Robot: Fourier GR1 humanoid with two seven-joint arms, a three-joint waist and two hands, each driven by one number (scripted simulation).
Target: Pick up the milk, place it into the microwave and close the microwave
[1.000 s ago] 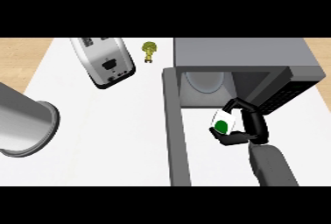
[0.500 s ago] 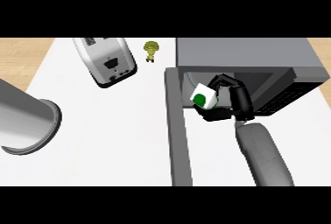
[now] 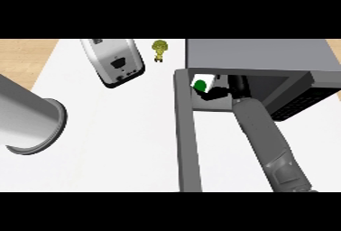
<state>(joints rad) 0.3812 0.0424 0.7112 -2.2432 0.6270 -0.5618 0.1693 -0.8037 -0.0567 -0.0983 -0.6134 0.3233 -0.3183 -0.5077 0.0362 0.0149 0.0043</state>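
The milk (image 3: 202, 83) is a small white carton with a green mark, now just inside the open mouth of the grey microwave (image 3: 260, 56) at the upper right. My right hand (image 3: 233, 88) is curled round the carton's right side, reaching into the cavity, with its grey forearm running down to the lower right. The microwave's door (image 3: 186, 135) hangs open, swung out toward me as a long grey panel. A silver cylinder shows at the left edge; my left arm is out of the picture.
A silver toaster (image 3: 114, 61) stands at the back of the white counter, left of the microwave. A small yellow-green figure (image 3: 159, 48) sits between it and the microwave. The microwave's dark control side (image 3: 303, 97) juts out at the right.
My right hand has carried the milk up and to the left, from in front of the microwave's opening into its cavity. The forearm has stretched forward with it.
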